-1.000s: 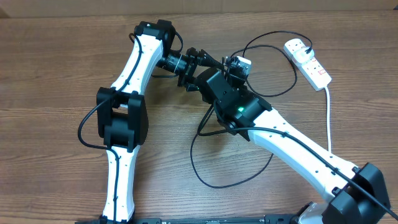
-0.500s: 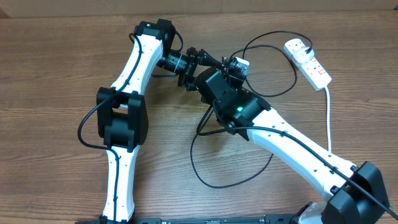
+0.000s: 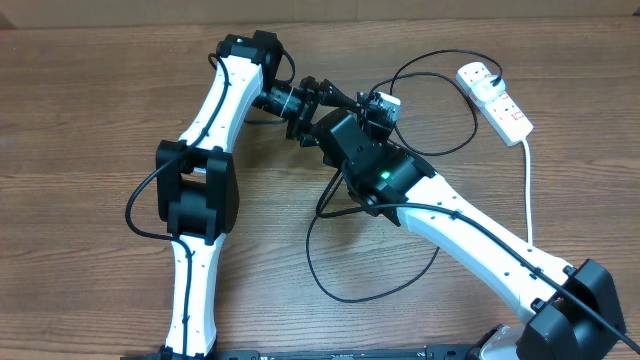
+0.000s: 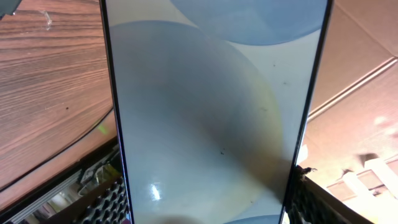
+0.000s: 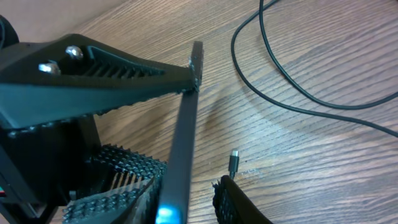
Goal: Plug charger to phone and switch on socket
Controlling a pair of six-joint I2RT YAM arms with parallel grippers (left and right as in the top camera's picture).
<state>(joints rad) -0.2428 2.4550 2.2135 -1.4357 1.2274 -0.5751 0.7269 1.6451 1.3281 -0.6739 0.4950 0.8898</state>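
Two grippers meet over the middle of my table [image 3: 80, 130]. On the left wrist feed the phone [image 4: 211, 112] fills about half the view. It sits crosswise in the left gripper [image 3: 345, 98], whose ribbed pads [image 4: 102, 202] press its two long dark edges. The jaws are spread wide around it and the screen faces that camera.

From the right wrist feed I see the same phone edge-on, lifted off the wood and tilted. It runs up from beside my right finger [image 5: 235, 200] to the left gripper's upper finger. The charger's small black connector tip [image 5: 233, 164] stands upright just above that right finger, close beside the phone's edge but apart from it. I cannot tell whether the right gripper [image 3: 366, 116] is clamped on the connector, but its jaws stand a little open.

Loops of the charger's black cable lie on the wood beyond and beneath the right hand. The socket [image 3: 497, 98] lies well apart from both hands, out past the right gripper, with the white plug [image 3: 476, 76] seated at the end nearer the hands.
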